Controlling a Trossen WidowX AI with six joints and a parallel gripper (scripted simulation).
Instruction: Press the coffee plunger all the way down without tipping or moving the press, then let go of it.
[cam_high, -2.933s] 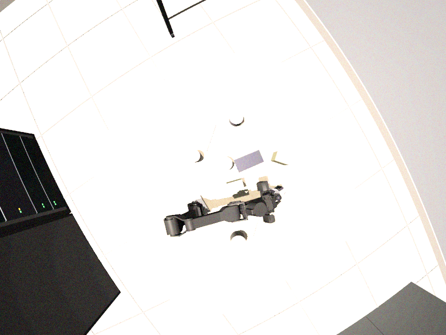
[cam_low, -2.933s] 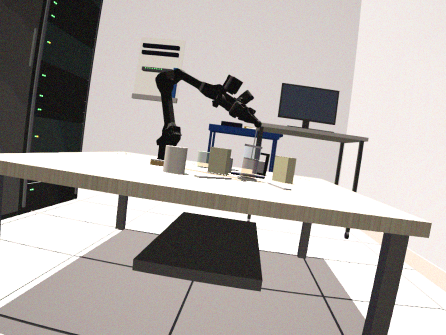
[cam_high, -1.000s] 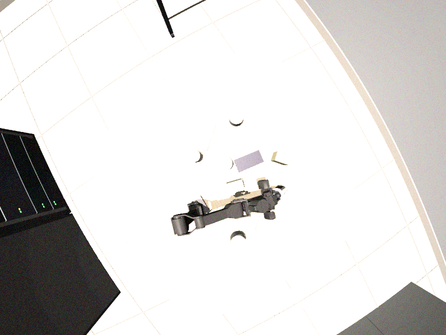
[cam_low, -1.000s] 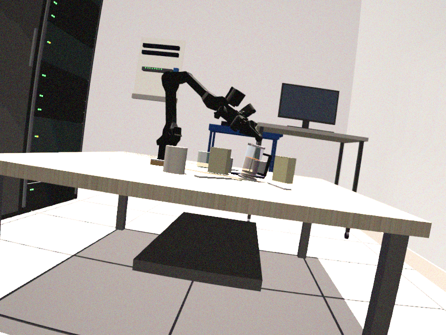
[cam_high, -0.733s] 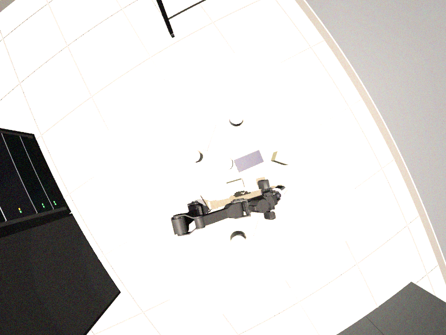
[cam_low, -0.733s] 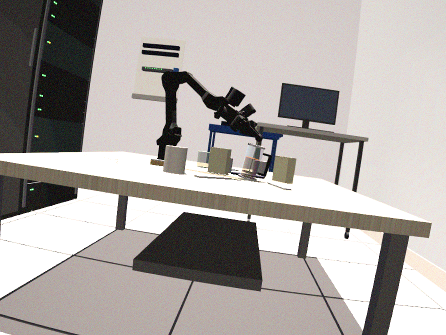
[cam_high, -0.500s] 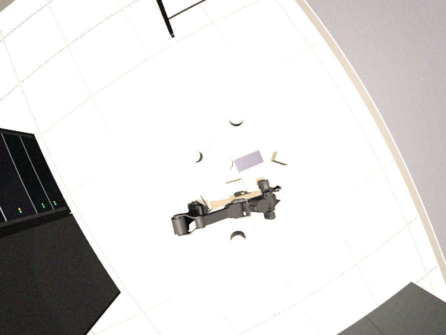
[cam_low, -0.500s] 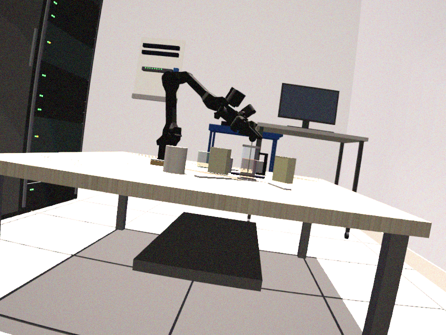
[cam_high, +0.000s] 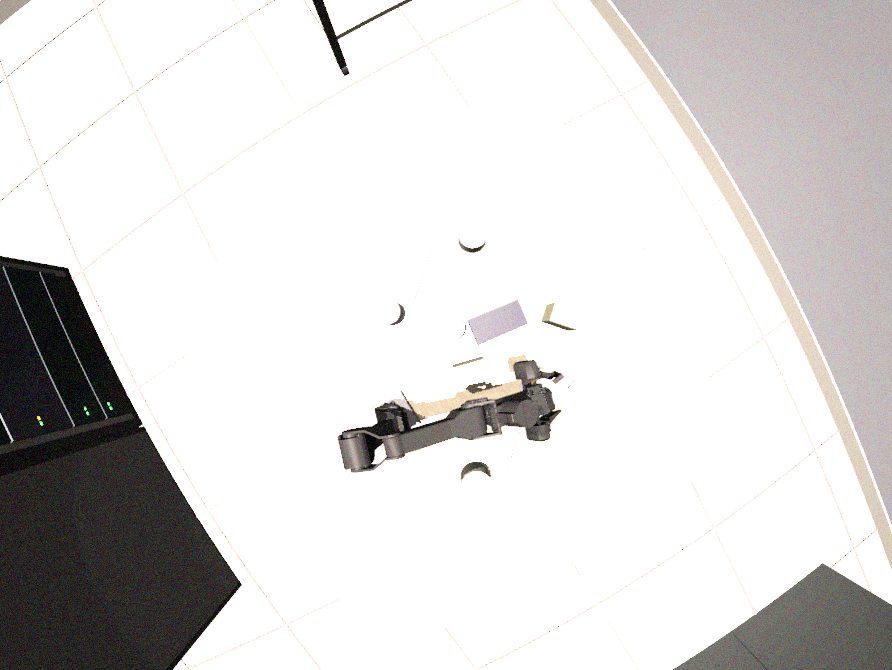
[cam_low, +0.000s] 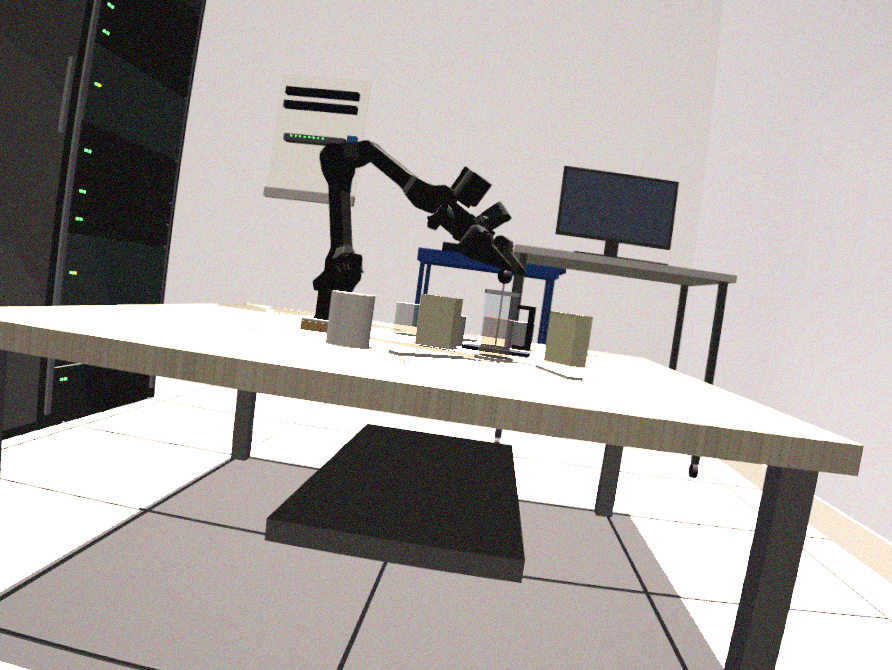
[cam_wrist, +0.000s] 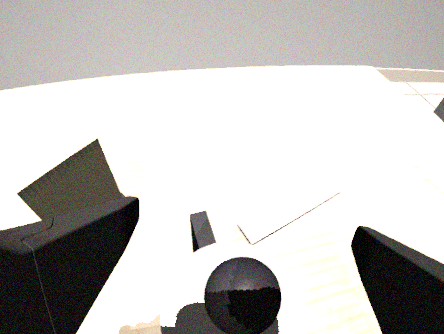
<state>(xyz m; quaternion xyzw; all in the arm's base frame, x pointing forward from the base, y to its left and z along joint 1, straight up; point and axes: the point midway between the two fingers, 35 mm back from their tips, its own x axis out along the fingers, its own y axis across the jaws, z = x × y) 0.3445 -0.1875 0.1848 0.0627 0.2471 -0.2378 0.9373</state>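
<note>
The gripper (cam_wrist: 241, 258) stands wide open, holding nothing, its fingers well apart on either side of the plunger knob (cam_wrist: 242, 296). In the exterior view the knob (cam_low: 505, 275) seems to sit above the coffee press (cam_low: 503, 323) on a visible rod, so whether the plunger is fully down is doubtful. Release looks done. Around the one press stand at least three pale cylinders (cam_low: 350, 318) and two tan boxes (cam_low: 440, 320); a smaller grey item behind is unclear.

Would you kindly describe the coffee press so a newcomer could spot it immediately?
On the wooden table, look under the black arm's open gripper. The coffee press stands between two tan blocks: the only see-through item, with a dark side handle and a black ball knob on top.
</note>
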